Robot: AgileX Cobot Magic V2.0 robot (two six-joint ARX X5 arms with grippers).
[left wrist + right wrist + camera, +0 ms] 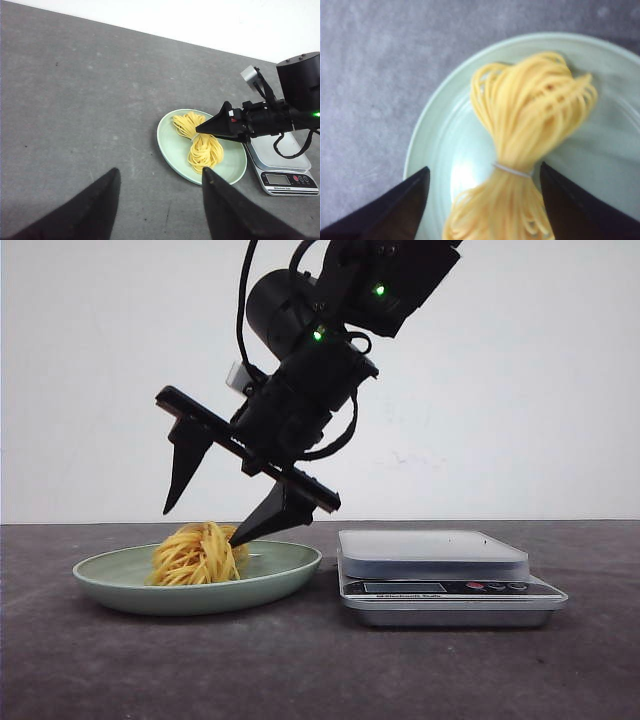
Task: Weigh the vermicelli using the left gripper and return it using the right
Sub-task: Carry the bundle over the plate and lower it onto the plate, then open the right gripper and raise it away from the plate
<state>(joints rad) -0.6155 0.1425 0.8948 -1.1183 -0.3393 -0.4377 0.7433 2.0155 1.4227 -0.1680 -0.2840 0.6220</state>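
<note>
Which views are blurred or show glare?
Right wrist view: soft focus, the noodles smeared, a glare patch on the plate. Front view: sharp, the right pincer nearly a silhouette against the white wall. Left wrist view: crisp, evenly lit, the scale sharp.

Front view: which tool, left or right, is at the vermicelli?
The right tool, open astride the vermicelli; the left tool hangs open, away from the plate.

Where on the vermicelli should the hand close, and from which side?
Grip the vermicelli at its narrow waist, where a thin band cinches the strands; the looped ends splay loosely. Come from above: it lies flat on the plate, waist between the fingers of the open right hand.
</note>
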